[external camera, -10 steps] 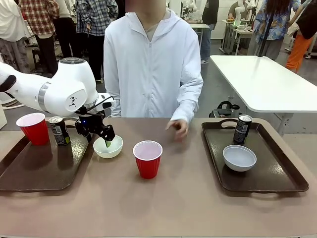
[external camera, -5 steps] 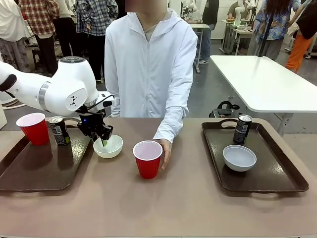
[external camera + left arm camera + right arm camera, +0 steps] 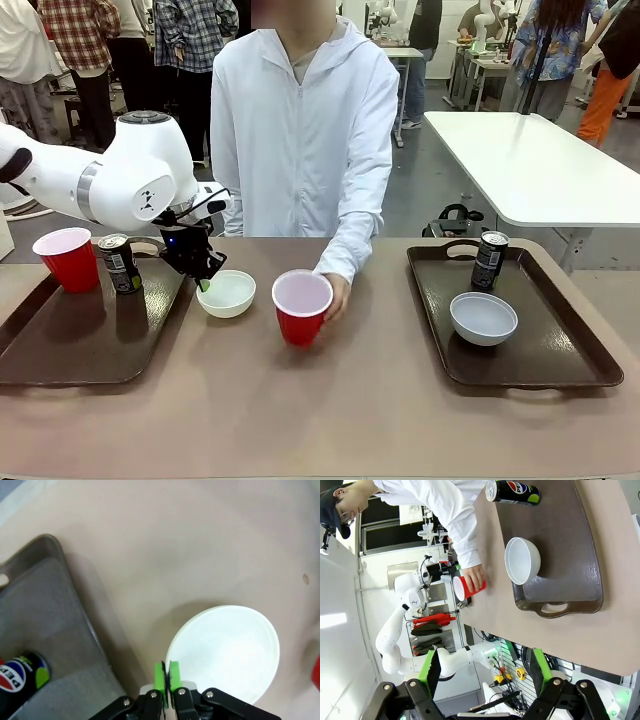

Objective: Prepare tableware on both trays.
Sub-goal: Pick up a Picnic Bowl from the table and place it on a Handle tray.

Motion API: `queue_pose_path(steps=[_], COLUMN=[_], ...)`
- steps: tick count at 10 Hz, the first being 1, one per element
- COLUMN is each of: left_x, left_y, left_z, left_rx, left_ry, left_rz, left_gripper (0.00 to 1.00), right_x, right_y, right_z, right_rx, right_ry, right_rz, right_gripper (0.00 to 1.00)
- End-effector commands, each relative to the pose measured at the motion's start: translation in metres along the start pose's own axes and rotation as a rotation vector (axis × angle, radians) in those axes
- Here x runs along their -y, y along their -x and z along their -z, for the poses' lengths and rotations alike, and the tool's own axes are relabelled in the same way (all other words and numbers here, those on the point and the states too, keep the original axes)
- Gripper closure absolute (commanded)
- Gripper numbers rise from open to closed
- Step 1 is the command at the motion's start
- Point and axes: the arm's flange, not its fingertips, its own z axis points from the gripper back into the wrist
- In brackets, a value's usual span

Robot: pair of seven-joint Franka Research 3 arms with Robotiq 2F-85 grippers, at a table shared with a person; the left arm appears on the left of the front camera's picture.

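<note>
In the front view the left hand (image 3: 204,282) is clenched on the near-left rim of a pale bowl (image 3: 227,293), which sits on the bench (image 3: 330,400) just right of the left tray (image 3: 70,340). On that tray's far end stand a red cup (image 3: 68,259) and, just right of it, a dark can (image 3: 120,264). Right of the bowl, near the middle of the bench, the person's hand (image 3: 337,297) grips a second red cup (image 3: 301,307), which is tilted towards the camera. The right tray (image 3: 540,350) carries a second bowl (image 3: 483,318) near its middle and a second can (image 3: 489,260) at its far end. In the left wrist view the green fingertips (image 3: 160,675) are pressed together on the bowl's (image 3: 230,650) rim, with the tray's edge (image 3: 60,630) and the can (image 3: 22,670) beside it. In the right wrist view the right hand (image 3: 482,672) is released, its green-padded fingers spread wide apart and grasping nothing, high above the bench edge; beyond it lie the right tray (image 3: 570,550) with its bowl (image 3: 522,560) and its can (image 3: 512,492), and the person's hand (image 3: 476,577) on the red cup (image 3: 465,588).
</note>
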Motion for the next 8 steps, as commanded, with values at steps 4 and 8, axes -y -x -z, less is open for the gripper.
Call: queue_pose_path(steps=[4,8], left_x=[-0.008,-0.03], left_y=[0.024,0.09], left_z=[-0.053,-0.134], left_rx=[-0.05,-0.07], left_ry=[-0.03,-0.049], left_rz=[0.019,-0.01], left_gripper=[1.0,1.0], right_x=[0.0,0.0], right_y=[0.004,0.004], right_z=[0.001,0.001], right_rx=[-0.007,-0.007], right_ry=[-0.001,-0.001], right_rz=[0.002,0.002], right_gripper=[0.07,0.07])
